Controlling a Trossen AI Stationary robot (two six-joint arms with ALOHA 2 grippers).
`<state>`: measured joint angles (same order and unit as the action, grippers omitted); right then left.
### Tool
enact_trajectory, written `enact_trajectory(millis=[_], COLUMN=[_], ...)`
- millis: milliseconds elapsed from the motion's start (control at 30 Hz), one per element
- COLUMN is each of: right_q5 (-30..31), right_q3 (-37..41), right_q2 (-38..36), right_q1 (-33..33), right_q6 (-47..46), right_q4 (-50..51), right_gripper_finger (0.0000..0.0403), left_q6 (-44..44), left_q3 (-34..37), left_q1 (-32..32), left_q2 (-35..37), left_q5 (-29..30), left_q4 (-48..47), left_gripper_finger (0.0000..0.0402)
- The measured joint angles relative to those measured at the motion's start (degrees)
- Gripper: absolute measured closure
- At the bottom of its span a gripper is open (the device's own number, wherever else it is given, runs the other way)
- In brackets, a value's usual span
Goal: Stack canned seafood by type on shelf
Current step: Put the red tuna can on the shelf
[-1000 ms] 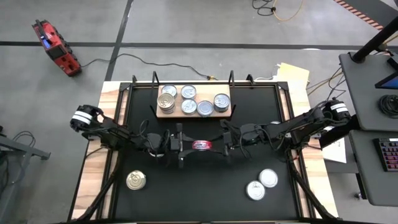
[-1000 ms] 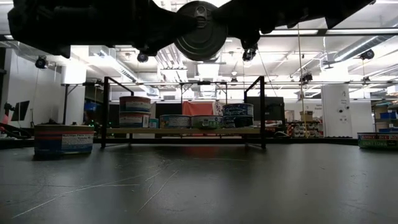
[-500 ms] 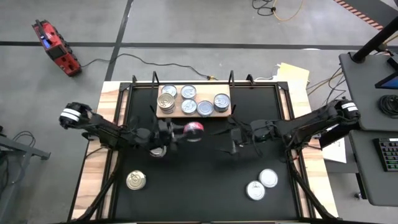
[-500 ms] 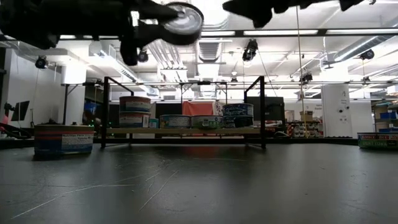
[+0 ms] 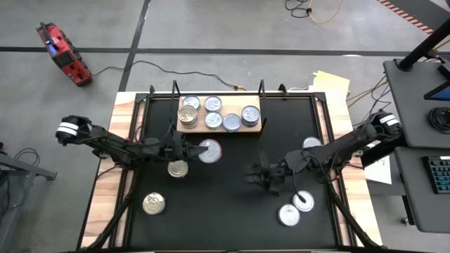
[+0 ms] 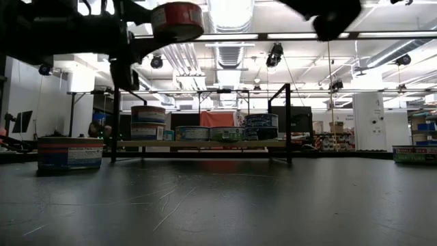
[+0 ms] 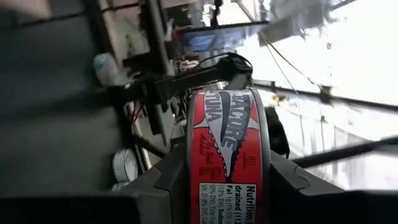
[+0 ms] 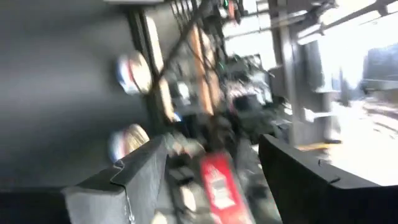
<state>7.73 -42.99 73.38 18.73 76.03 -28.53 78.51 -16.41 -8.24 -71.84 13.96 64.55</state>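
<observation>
A red-labelled tuna can (image 5: 209,150) with a silver top hangs over the table just in front of the shelf (image 5: 233,102), with my left gripper (image 5: 200,150) shut on it. It also shows high up in the low view as the can (image 6: 177,20). The wooden shelf bears several cans (image 5: 232,122), one a two-high stack (image 5: 187,114). My right gripper (image 5: 252,173) stands open and holds nothing, over the table's middle, to the right of the held can. Loose cans rest on their bases on the black table. My left gripper pinches the red can by its two flat ends (image 7: 191,155), one finger (image 7: 171,180) on each. The label wall (image 7: 227,137) faces back along the fingers. The fingers come level from the table's left. The can is lifted clear, level, top up.
A gold-topped can (image 5: 178,169) sits under my left arm and another (image 5: 154,204) at the near left. Two silver-topped cans (image 5: 289,214) (image 5: 304,202) lie near right, one more (image 5: 312,143) behind my right arm. A black frame (image 6: 287,123) stands around the shelf.
Both grippers stood at the red can, which was on edge at mid-table. My left gripper has carried it toward the table's left and far edge while rolling, so the can now has its top up. My right gripper has let go and drawn back toward the right and near edge.
</observation>
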Motion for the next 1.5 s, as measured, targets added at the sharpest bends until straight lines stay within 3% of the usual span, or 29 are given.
enact_trajectory(millis=[167, 433, 733, 900, 1167, 1500], right_q5=[10.3, 14.8, 15.6, 18.4, 20.8, 21.9], right_q3=[-1.0, -5.8, -13.4, -16.2, -17.9, -17.3], right_q2=[4.1, 11.3, 20.2, 23.2, 24.9, 23.6], right_q1=[-0.2, -2.3, -5.1, -5.2, -5.5, -5.6], right_q6=[6.3, 10.3, 10.7, 11.7, 15.2, 12.8], right_q4=[-5.6, -5.2, -5.0, -4.8, -5.1, -4.7], right_gripper_finger=[0.0138, 0.0111, 0.0104, 0.0138, 0.0272, 0.0276], left_q6=[3.5, 4.5, 4.0, 2.8, -6.9, -13.9], left_q3=[0.4, 0.3, -0.6, -0.4, -0.5, -0.8], left_q1=[-0.4, -0.3, -0.3, -0.3, -0.3, 0.2], left_q2=[-1.0, -2.8, -3.5, -3.6, -3.3, -3.0], left_q5=[0.3, 1.5, 1.4, 0.0, -1.3, -1.4], left_q4=[0.3, 0.4, 1.2, 1.8, 2.5, 3.4], left_gripper_finger=[0.0284, 0.0284, 0.0281, 0.027, 0.0263, 0.0141])
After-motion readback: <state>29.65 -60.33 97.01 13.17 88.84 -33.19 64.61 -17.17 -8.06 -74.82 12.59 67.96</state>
